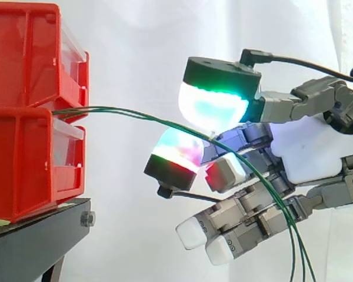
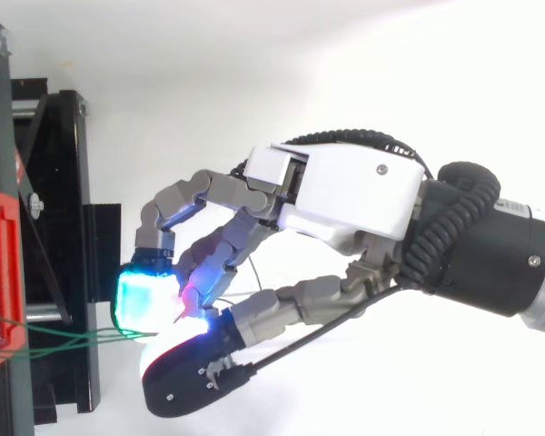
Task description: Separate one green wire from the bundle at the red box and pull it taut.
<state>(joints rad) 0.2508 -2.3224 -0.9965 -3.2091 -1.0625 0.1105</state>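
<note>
Currently robot hand [image 1: 317, 147] pinches green wire [image 1: 176, 126] by red box [image 1: 23, 164]; wire arcs slack, tautening remains.

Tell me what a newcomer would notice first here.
The hand at right stands out first, its fingers tipped with pads glowing cyan, green and red. Two of those pads pinch the green wires, which arc in from the red bins at left and then droop past the lower fingers to the bottom edge.
</note>
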